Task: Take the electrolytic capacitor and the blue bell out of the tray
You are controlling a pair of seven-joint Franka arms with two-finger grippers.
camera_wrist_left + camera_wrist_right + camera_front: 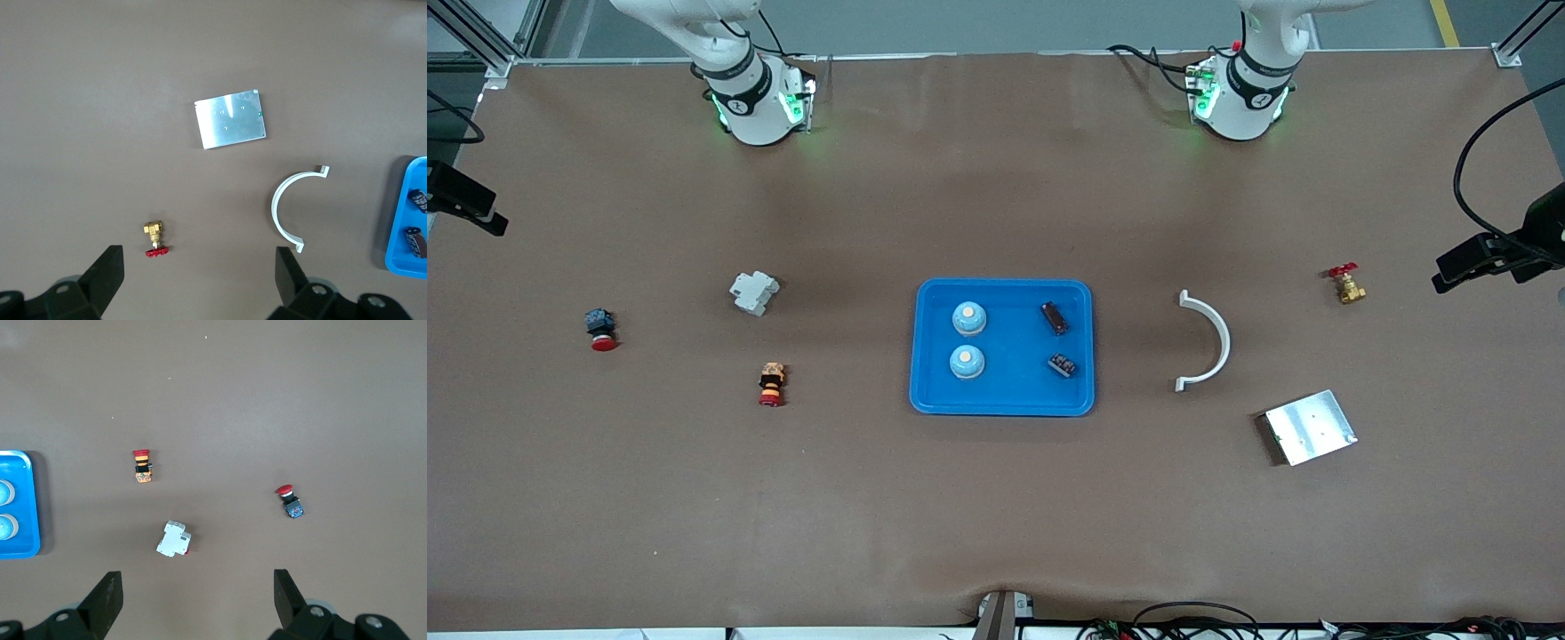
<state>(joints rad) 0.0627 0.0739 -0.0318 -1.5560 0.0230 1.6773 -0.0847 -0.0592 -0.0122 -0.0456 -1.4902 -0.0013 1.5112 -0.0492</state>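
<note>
Nearest the front camera lies a metal plate [1310, 427], toward the left arm's end of the brown surface [996, 516]. Centre: blue tray [1002, 404] holding two bells [968, 317] [967, 361] on the side toward the right arm and two capacitors [1055, 317] [1062, 364] on the side toward the left arm, each pair set one farther from the camera and one nearer. Beside the tray, toward the left arm: white curved clip [1209, 340] and, farther out, brass valve [1347, 284] with red handle. Toward the right arm: white breaker [753, 292], orange-and-red button [771, 384], blue-and-red button [601, 329]. Left gripper [200, 280] hangs high over valve and clip, jaws spread, empty. Right gripper [198, 603] hangs high over the breaker, jaws spread, empty.
</note>
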